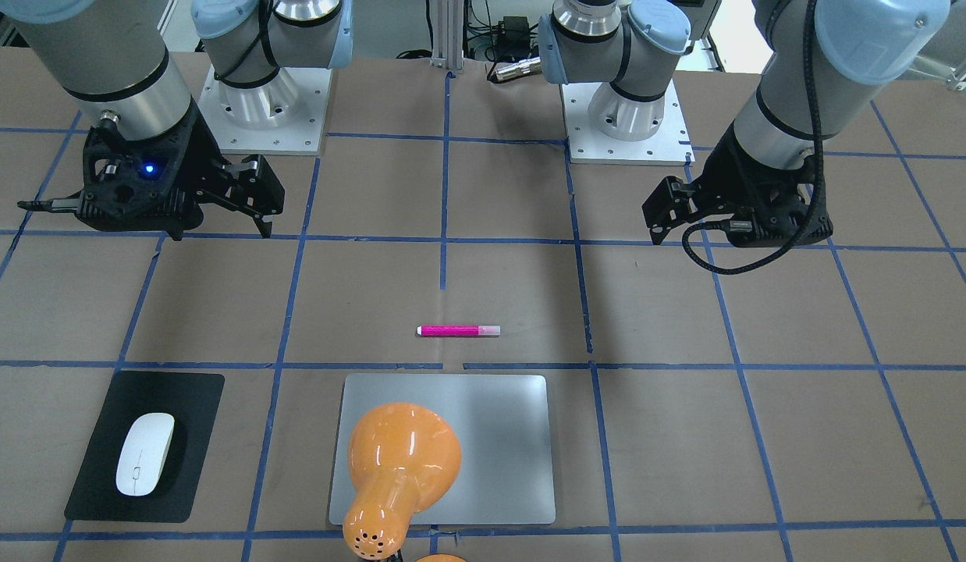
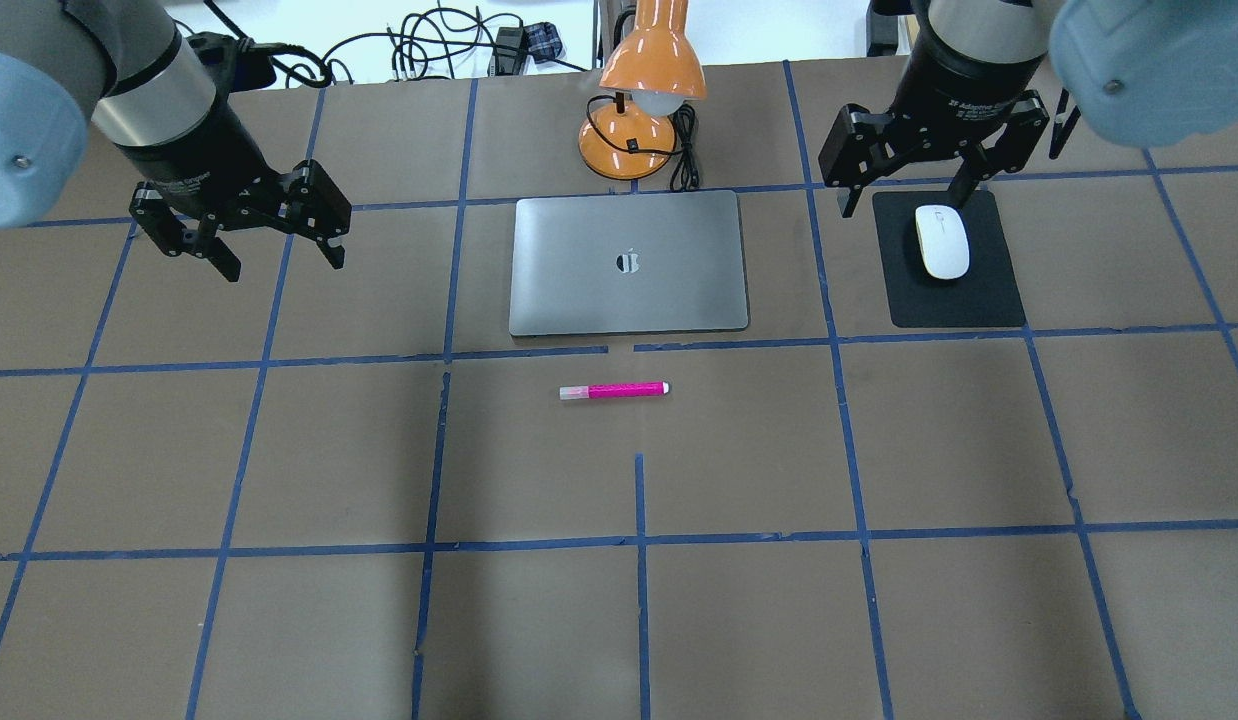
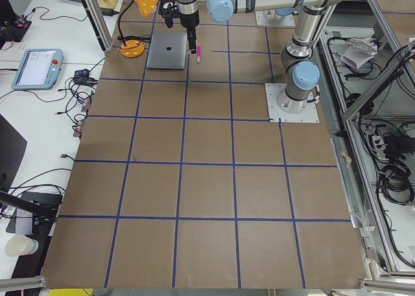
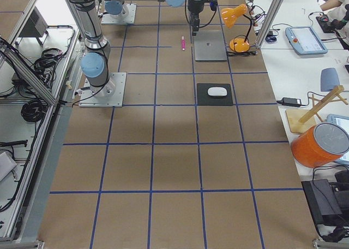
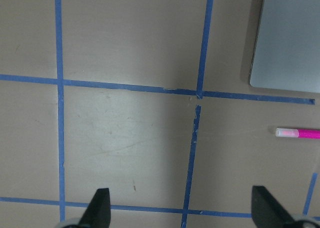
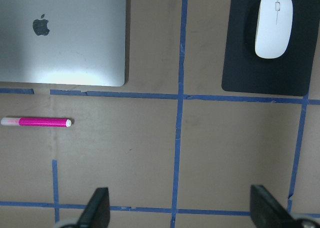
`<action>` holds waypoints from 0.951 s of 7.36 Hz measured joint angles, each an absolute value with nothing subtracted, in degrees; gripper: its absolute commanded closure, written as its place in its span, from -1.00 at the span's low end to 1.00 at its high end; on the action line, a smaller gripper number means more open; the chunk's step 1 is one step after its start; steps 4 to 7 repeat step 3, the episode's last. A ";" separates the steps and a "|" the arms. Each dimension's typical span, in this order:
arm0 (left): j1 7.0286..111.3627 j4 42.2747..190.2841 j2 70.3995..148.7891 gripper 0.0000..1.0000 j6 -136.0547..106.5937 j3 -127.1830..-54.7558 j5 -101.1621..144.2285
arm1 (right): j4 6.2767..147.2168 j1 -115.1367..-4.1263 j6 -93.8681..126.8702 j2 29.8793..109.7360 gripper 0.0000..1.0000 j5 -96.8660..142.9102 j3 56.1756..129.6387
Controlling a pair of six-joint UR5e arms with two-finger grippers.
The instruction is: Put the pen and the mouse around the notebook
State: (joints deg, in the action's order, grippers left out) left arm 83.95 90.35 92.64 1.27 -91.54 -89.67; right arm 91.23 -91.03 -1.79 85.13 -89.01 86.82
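The pink pen [image 2: 615, 390] lies flat on the brown table just on my side of the silver notebook [image 2: 629, 263], apart from it. The white mouse [image 2: 941, 241] rests on a black mat [image 2: 989, 290] to the notebook's right. My left gripper [image 2: 284, 268] hangs open and empty above the table, left of the notebook. My right gripper [image 2: 901, 205] is open and empty, held high near the mat. The right wrist view shows the pen [image 6: 36, 122], the notebook [image 6: 65, 33] and the mouse [image 6: 273, 24] beyond the open jaws. The left wrist view catches the pen's pale end [image 5: 300, 133].
An orange desk lamp [image 2: 644, 90] stands behind the notebook, its shade leaning over the notebook's far edge [image 1: 401, 460]. Blue tape lines grid the brown tabletop. Both arm bases [image 1: 627, 117] are bolted at the robot's side. Cables lie beyond the far edge.
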 measured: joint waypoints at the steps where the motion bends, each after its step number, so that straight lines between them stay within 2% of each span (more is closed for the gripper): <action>1: 83.99 90.61 91.84 -1.00 1.26 -92.14 -89.59 | 90.54 -91.29 -1.77 85.21 -1.00 -88.91 87.11; 7: 84.02 90.64 90.71 -1.00 1.23 -93.55 -89.35 | 89.46 -91.50 -0.25 84.62 -1.00 -87.96 87.48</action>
